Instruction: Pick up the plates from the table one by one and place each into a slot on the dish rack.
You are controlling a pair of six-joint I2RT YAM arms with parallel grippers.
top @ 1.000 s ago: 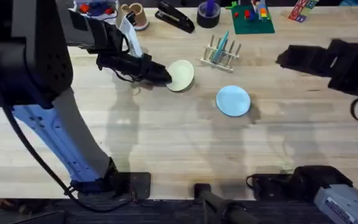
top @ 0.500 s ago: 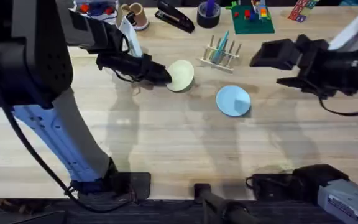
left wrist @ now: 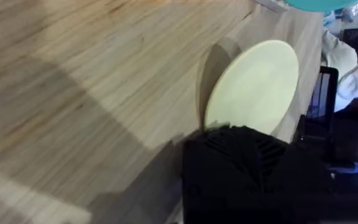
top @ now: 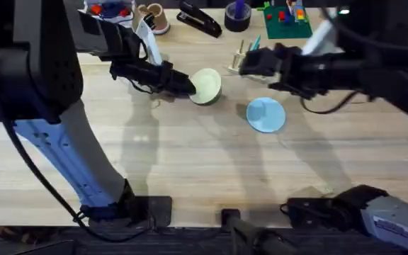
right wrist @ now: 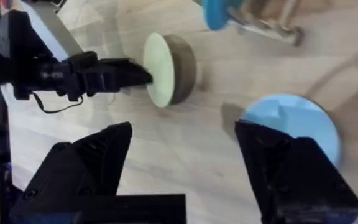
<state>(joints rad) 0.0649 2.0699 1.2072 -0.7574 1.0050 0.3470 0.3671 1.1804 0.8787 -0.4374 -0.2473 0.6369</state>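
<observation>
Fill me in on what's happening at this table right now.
Two robot arms are loading plates into the dish rack. The left gripper holds the cream plate by its edge, tilted up off the table. The right gripper has swung in from the right in the last second and now hovers, jaws open, near the rack and above the light blue plate, which lies flat on the table. A teal plate already stands in the rack.
</observation>
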